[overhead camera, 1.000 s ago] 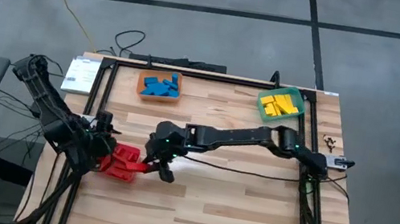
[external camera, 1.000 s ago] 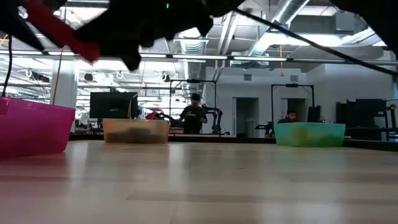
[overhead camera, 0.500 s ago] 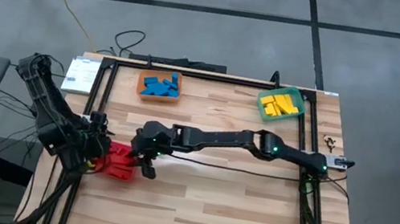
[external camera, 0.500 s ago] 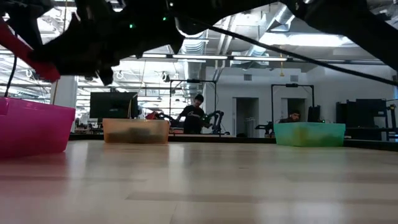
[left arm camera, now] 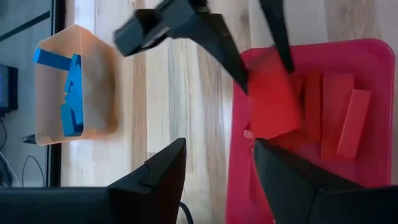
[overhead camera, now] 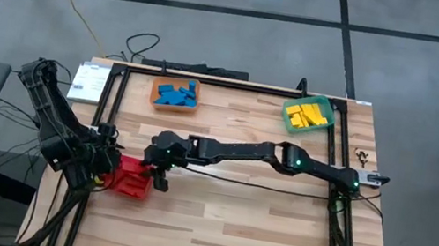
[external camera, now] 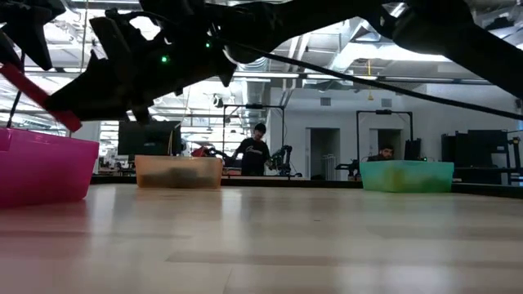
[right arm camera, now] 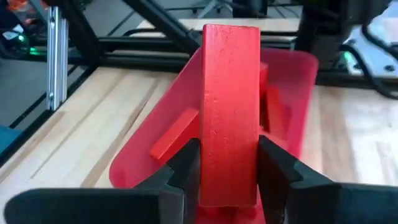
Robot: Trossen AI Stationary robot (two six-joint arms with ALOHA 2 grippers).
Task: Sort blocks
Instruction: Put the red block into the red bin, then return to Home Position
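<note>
The right gripper (overhead camera: 160, 167) is reaching far across the table (overhead camera: 254, 236) and hanging over the edge of the red bin (overhead camera: 131, 182), with its 2 fingers (right arm camera: 180, 171) clamped on the long sides of 1 red block (right arm camera: 230, 112). That hold is leaving the block's lower end free, so by my reading the block is being carried here to be let go among others of its own colour. The held block is a flat, plain red bar with square ends and a faintly grainy face, standing lengthwise out of the gripper toward the bin's opening; in the low view it is showing as a slanted red bar (external camera: 37, 96) above the bin's pink-looking wall (external camera: 45, 167). In the left wrist view it is hanging above the bin floor, where at least 3 more red bars (left arm camera: 348, 124) are lying flat and roughly parallel. The left gripper (left arm camera: 214, 180) is waiting beside the red bin at the table's left edge, its fingers spread and empty, probably parked there to keep out of the way. The blue blocks (overhead camera: 176, 94) are lying heaped in the orange bin (overhead camera: 154, 101) at the far side, and the yellow blocks (overhead camera: 307, 114) in the green bin (overhead camera: 323, 103), so sorting is looking nearly finished, with no loose bar showing on the bare wood.
</note>
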